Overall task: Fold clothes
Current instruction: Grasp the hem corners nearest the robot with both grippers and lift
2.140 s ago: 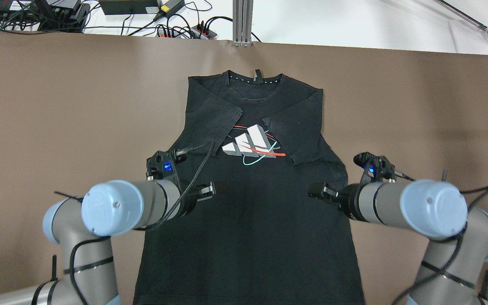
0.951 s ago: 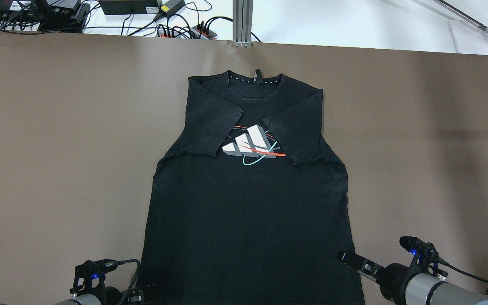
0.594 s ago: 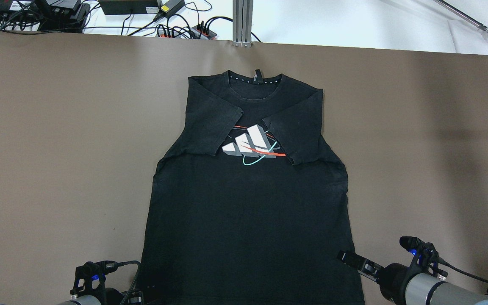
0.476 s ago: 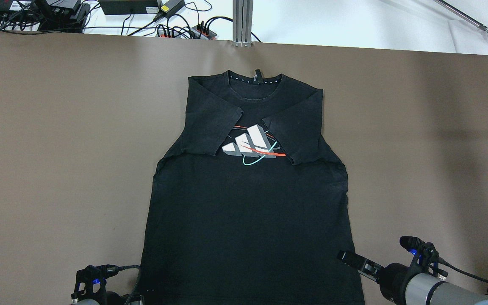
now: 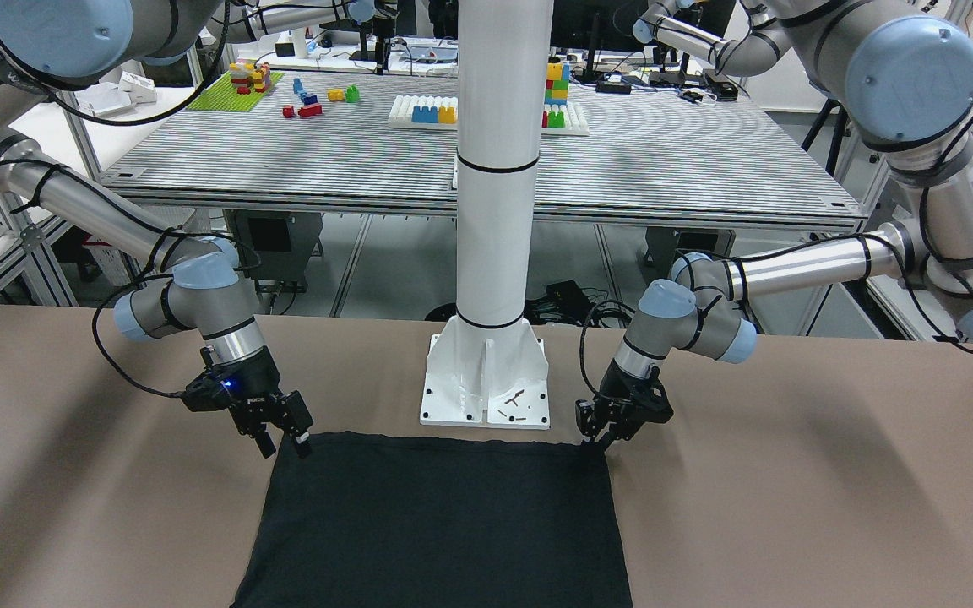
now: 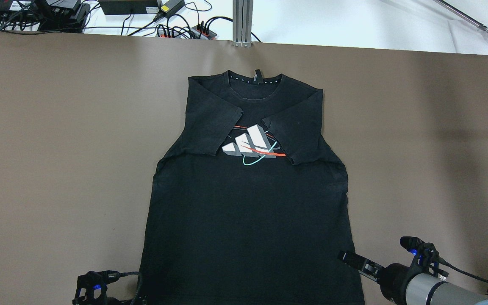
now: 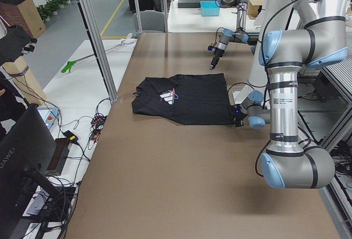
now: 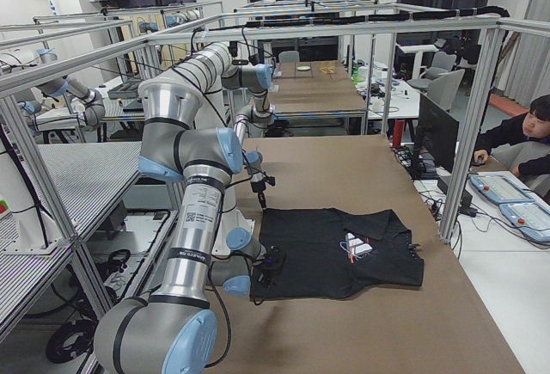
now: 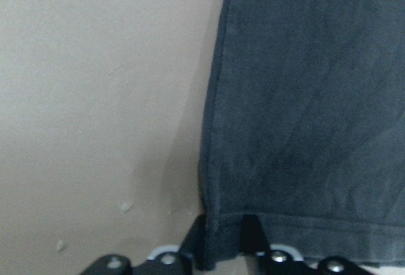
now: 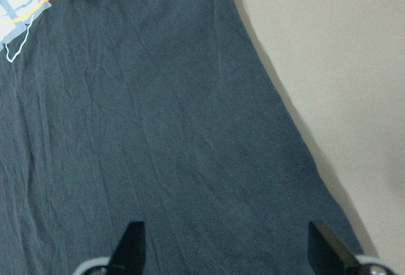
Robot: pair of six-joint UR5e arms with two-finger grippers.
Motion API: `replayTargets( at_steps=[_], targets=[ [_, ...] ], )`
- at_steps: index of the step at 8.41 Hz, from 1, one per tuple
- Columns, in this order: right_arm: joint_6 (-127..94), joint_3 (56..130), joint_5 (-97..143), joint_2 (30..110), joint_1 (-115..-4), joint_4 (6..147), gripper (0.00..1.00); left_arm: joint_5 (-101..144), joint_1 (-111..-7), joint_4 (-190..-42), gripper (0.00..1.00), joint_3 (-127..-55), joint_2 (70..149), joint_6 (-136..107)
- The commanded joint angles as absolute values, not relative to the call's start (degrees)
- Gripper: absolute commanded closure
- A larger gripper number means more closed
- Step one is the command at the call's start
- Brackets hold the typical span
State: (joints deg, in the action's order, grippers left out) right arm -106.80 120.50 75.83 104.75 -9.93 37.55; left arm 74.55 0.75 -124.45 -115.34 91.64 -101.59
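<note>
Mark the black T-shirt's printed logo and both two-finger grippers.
white, red and teal printed logo (image 6: 257, 137): overhead view, on a white bar.
left gripper (image 5: 598, 441): front-facing view, between fingertips.
right gripper (image 5: 285, 443): front-facing view, between fingertips.

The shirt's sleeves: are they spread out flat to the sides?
No, the overhead view shows both sleeves of the black T-shirt folded inward over its chest, edging the printed logo.
</note>
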Motion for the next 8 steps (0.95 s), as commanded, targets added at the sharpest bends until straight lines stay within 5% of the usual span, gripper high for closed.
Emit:
replayTargets(
  at_steps=[1, 6, 8],
  targets=[
    [-107.1, 120.2, 75.8, 106.4, -9.4, 38.3, 0.11, 74.6, 1.1, -124.4, 1.00, -115.8, 91.9, -101.1],
    [-110.9, 116.7, 65.8, 108.6, 2.1, 38.5, 0.15, 74.6, 1.3, -124.4, 1.00, -115.4, 92.2, -101.1],
    [-113.4, 116.7, 62.9, 108.6, 5.1, 38.5, 0.26, 74.5, 1.2, -124.4, 1.00, -115.3, 92.2, -101.1]
  ],
)
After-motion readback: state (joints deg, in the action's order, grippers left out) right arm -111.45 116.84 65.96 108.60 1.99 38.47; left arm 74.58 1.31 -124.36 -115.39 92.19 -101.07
